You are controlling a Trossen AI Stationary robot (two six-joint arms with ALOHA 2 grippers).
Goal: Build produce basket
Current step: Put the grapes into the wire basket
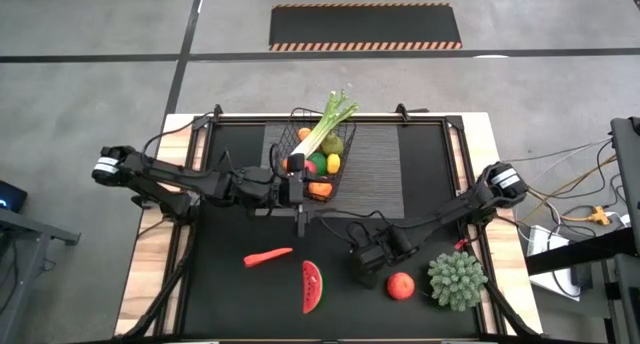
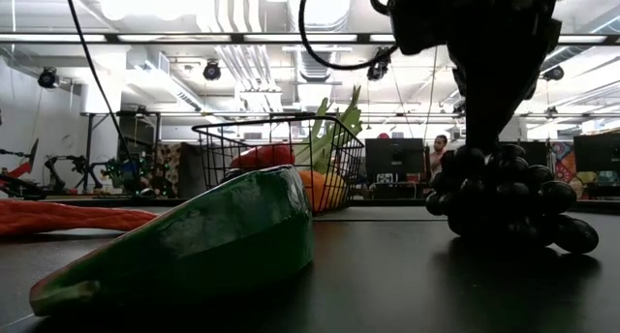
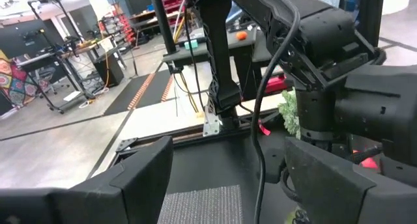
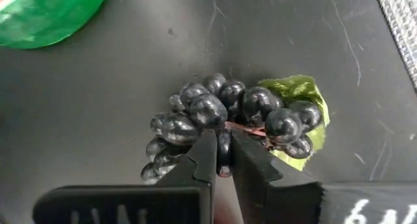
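Right wrist view shows the right gripper (image 4: 223,155) with its jaws clenched on the bunch of dark glossy plastic grapes (image 4: 228,123), pinching a berry and the thin reddish stem at the near edge of the cluster, which lies on the black surface (image 4: 98,100) well in front of the black wire-mesh basket (image 1: 318,156). The bunch looks light and lumpy; its round beads are probably slippery and loosely strung, so it may swing or slip when lifted, and a hold on the stem at the middle seems safer than one on a single berry. A crinkled green leaf (image 4: 296,90) sticks out of it and looks too flimsy to hold. Counting from the high view: one grape bunch, hidden there under the right gripper; one red toy apple (image 1: 401,285); one watermelon slice with a green rind (image 1: 312,286); one long reddish chili or carrot (image 1: 268,256); and one spiky pale-green ball (image 1: 457,279), all loose on the surface. Inside the basket stands one green leek (image 1: 330,124), with roughly five small fruits packed around it, too crowded to count exactly. The left gripper (image 1: 297,180) hovers at the basket's near-left corner, jaws released and empty.
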